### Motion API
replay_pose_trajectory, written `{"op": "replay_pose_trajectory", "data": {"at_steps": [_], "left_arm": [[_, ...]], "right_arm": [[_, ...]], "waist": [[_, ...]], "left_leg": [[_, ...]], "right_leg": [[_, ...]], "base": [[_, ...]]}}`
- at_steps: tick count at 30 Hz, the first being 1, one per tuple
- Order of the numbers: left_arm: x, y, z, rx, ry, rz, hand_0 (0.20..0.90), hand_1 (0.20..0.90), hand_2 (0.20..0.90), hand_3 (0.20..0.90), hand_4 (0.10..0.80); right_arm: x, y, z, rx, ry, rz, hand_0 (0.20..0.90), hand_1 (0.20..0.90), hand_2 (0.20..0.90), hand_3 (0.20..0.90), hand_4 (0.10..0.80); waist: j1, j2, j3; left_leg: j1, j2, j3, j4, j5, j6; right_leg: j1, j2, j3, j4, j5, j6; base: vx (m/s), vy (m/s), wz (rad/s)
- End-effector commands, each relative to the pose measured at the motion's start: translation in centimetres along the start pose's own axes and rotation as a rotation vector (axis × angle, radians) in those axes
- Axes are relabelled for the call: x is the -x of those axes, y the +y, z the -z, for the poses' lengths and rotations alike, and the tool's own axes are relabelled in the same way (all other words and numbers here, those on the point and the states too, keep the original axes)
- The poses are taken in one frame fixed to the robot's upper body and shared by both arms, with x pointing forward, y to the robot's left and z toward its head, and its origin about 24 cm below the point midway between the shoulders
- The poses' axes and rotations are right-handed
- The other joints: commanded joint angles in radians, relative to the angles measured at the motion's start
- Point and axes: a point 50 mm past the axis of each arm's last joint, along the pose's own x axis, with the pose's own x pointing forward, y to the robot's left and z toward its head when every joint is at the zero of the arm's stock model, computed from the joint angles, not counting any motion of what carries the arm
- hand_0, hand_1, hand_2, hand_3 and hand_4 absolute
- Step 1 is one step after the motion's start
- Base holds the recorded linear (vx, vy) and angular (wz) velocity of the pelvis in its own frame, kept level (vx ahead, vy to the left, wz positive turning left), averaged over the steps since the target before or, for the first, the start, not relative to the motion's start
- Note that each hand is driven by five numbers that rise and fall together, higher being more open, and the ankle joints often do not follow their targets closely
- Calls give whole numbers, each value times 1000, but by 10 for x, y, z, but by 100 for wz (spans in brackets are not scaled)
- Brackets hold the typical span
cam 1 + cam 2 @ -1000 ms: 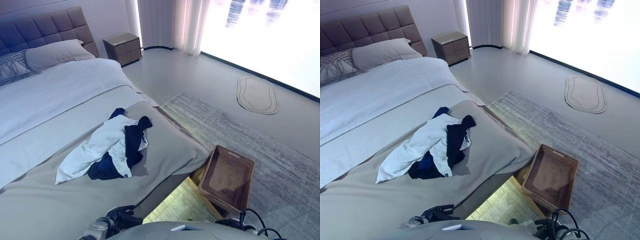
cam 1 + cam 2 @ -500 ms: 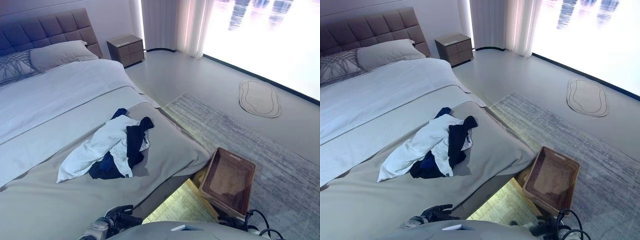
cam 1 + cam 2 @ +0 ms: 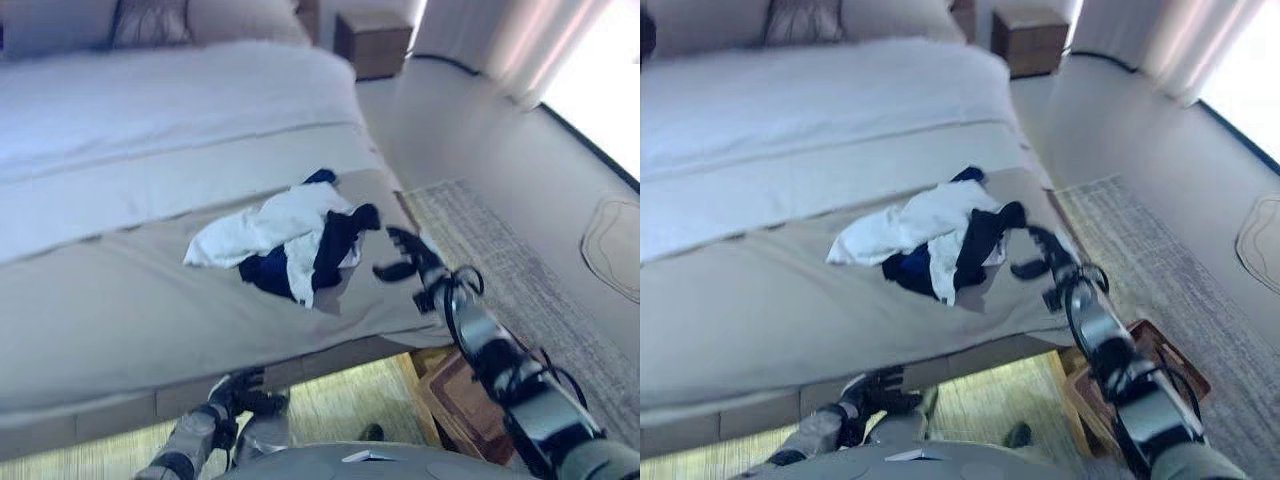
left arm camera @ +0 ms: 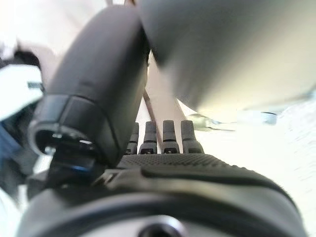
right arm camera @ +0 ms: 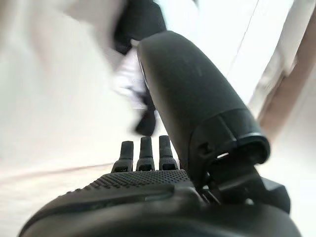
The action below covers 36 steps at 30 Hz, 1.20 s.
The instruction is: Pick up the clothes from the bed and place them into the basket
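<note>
A heap of white and dark navy clothes (image 3: pixel 290 235) lies on the beige cover near the foot of the bed (image 3: pixel 120 300). My right hand (image 3: pixel 405 255) hovers open just to the right of the heap, thumb and fingers spread, touching nothing; its wrist view shows the clothes (image 5: pixel 136 22) beyond straight fingers. Low down, below the bed's edge, my left hand (image 3: pixel 240 392) hangs open and empty. The brown wicker basket (image 3: pixel 1180 368) stands on the floor by the bed's corner, largely hidden behind my right arm.
Pillows (image 3: pixel 150 18) and a headboard are at the far end of the bed, with a wooden nightstand (image 3: pixel 375 42) beside them. A grey rug (image 3: pixel 520 255) lies under the basket, a small oval mat (image 3: pixel 615 240) further right, and curtains (image 3: pixel 530 50) beyond.
The camera has swung, shifting the whole picture. My right arm has come up into view and reached over the bed to just beside the clothes. The clothes lie as before.
</note>
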Motion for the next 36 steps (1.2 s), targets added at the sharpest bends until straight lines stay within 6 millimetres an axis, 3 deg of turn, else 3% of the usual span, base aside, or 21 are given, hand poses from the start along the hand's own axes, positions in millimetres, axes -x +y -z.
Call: {"op": "replay_pose_trajectory", "data": {"at_steps": [1,2,7,16,22,23,24,25,27,30,33,36], "left_arm": [[12,34,19,-111,91,-81,900,900,900,900,800],[12,40,14,-141,75,-93,900,900,900,900,800],[11,48,-1,-109,0,-110,900,900,900,900,800],[6,33,-25,-74,-161,-40,900,900,900,900,800],[9,38,-30,-38,-203,-63,900,900,900,900,800],[10,41,-31,-31,-209,-74,900,900,900,900,800],[11,44,-32,-30,-210,-81,900,900,900,900,800],[12,47,-32,-26,-210,-86,900,900,900,900,800],[13,50,-32,-23,-211,-90,900,900,900,900,800],[14,53,-31,-29,-204,-103,900,900,900,900,800],[17,55,-22,-36,-185,-131,900,900,900,900,800],[19,56,-13,-32,-161,-152,900,900,900,900,800]], "right_arm": [[-18,-47,-96,197,-319,205,900,900,900,900,800],[-22,-58,-116,301,-360,264,900,900,900,900,800],[-29,-75,-151,460,-390,400,900,900,900,900,800],[-40,-119,-154,558,-151,528,900,900,900,900,800],[-39,-145,-138,669,156,470,900,900,900,900,800],[-38,-150,-131,662,222,451,674,674,674,636,536],[-37,-153,-127,633,250,448,561,561,561,505,405],[-36,-156,-129,623,242,465,300,300,300,200,100],[-35,-162,-137,625,190,528,300,300,300,200,100],[-28,-169,-176,548,-45,711,300,300,300,200,100],[-4,-172,-229,458,-351,902,300,300,300,200,100],[32,-184,-259,400,-607,1081,300,300,300,200,100]], "waist": [[63,-14,106],[96,-21,127],[178,-35,171],[273,5,245],[297,24,302],[301,21,312],[303,17,318],[304,12,321],[303,8,324],[291,-7,320],[256,-34,298],[211,-52,262]], "left_leg": [[-22,-70,26,76,-129,73],[-64,-75,5,82,-117,70],[-136,-70,-44,68,-107,54],[-228,-84,-101,90,-85,44],[-285,-89,-112,134,-79,46],[-289,-86,-113,133,-78,45],[-289,-83,-114,129,-75,45],[-287,-80,-115,124,-74,44],[-280,-76,-115,120,-77,42],[-257,-66,-110,113,-88,41],[-206,-48,-89,93,-105,39],[-149,-30,-62,59,-116,40]], "right_leg": [[-3,-73,69,165,-35,20],[-18,-80,45,178,-27,22],[-47,-87,-2,200,-46,30],[-85,-133,-105,288,-77,23],[-141,-152,-119,365,-91,26],[-145,-149,-122,364,-89,28],[-145,-145,-124,360,-86,31],[-145,-141,-124,356,-81,33],[-143,-138,-123,350,-76,37],[-135,-129,-110,342,-66,41],[-121,-115,-78,326,-61,46],[-102,-97,-39,295,-66,47]], "base": [[-38,58,72],[-27,51,74],[18,10,46],[7,42,34],[-9,23,13],[-6,-74,4],[-1,-95,6],[1,-82,11],[-4,-68,12],[5,-74,-3],[22,-57,-24],[21,-49,-34]]}}
